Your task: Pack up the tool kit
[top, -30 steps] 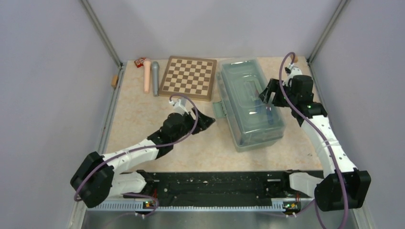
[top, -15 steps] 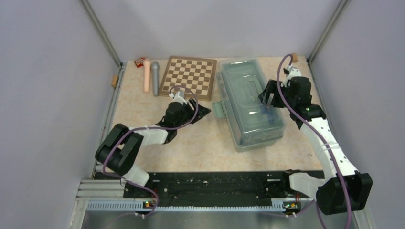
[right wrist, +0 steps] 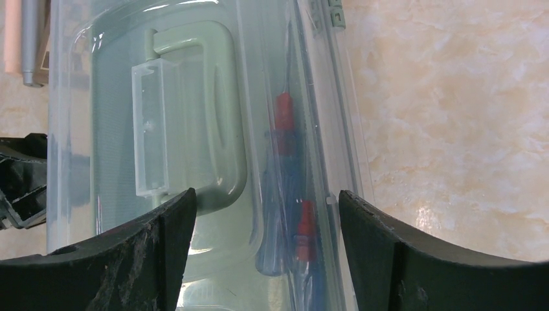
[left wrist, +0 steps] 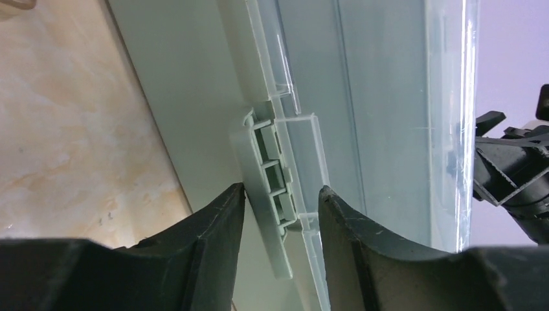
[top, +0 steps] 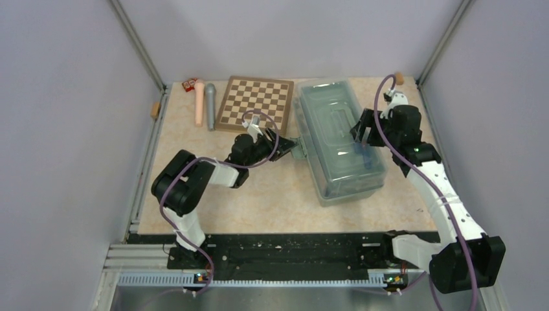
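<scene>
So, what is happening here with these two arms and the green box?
The green toolbox sits on the table with its clear lid down. The left gripper is open, with one finger on each side of the side latch, and is not yet clamped on it. The right gripper hangs open above the lid, over the handle and the red and blue screwdrivers seen inside.

White link shells and black joint housings make up the left arm point(top: 220, 173) and right arm point(top: 447, 194), each trailed by a purple cable point(top: 378, 113); left end effector point(left wrist: 280, 207) and right end effector point(right wrist: 267, 207) have curved matte-black fingers point(right wrist: 162, 259)
</scene>
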Controlling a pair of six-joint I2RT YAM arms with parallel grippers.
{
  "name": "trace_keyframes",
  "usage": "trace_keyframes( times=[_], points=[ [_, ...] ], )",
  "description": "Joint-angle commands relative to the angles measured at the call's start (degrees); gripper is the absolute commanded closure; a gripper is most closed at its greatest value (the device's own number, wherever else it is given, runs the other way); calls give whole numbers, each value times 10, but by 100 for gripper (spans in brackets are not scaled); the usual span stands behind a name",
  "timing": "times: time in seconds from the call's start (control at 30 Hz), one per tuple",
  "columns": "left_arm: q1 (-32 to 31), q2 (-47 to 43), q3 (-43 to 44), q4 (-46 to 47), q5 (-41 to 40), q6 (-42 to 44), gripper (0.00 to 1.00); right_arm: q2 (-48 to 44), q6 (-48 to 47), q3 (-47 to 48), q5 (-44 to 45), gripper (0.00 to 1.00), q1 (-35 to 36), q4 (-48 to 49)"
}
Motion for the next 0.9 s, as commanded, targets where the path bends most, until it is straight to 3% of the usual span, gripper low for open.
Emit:
trace_keyframes(
  times=[0.0, 0.23, 0.57, 0.73, 0.87],
  points=[
    [0, 2, 4, 109, 22, -40, 51, 2, -9, -17, -33, 23, 23, -29],
    [-13, -26, 16, 91, 23, -29, 50, 1, -8, -18, -35, 23, 22, -26],
    [-33, 4, 40, 99, 17, -44, 50, -5, -9, -20, -34, 23, 22, -26],
    [-37, 4, 39, 91, 6, -39, 72, -5, -9, -21, -32, 23, 22, -26],
    [-36, 7, 25, 82, -15, -35, 81, -4, -10, -21, -31, 23, 22, -26]
  ],
)
